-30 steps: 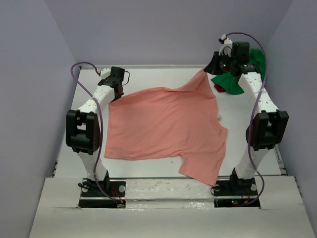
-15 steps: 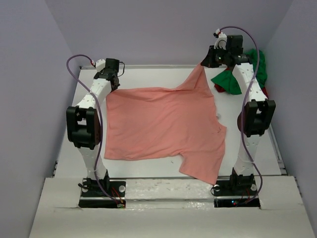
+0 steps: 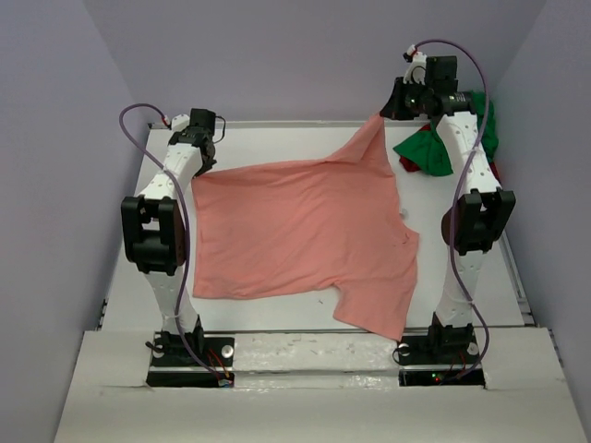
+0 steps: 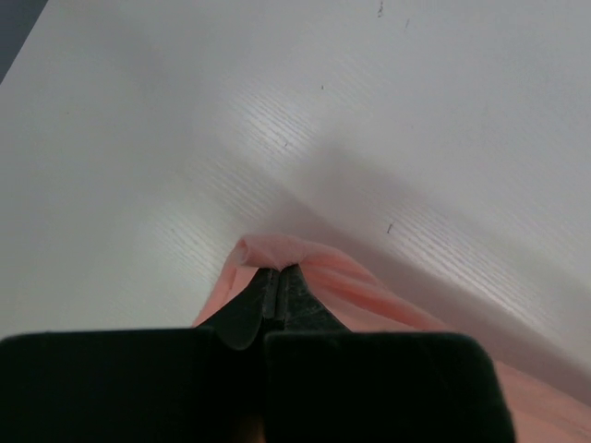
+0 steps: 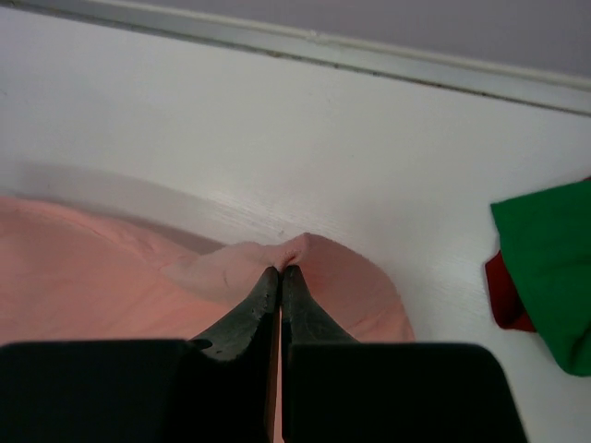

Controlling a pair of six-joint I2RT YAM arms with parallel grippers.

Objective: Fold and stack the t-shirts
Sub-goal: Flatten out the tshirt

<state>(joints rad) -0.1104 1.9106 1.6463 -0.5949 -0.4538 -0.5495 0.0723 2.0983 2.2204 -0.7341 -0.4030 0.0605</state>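
The salmon pink t-shirt lies spread over the white table. My left gripper is shut on its far left corner; the pinched cloth shows at the fingertips in the left wrist view. My right gripper is shut on its far right corner, which is lifted and stretched toward the back edge; the pinched fold shows in the right wrist view. The bright green t-shirt lies bunched at the far right, also seen in the right wrist view.
The table's back rim runs just behind both grippers, with purple walls around. A bit of dark red cloth shows beside the green shirt. A sleeve of the pink shirt hangs toward the near edge.
Both grippers have moved farther back and outward with the pink shirt's corners, drawing its far edge wider and tauter. The green shirt has not moved.
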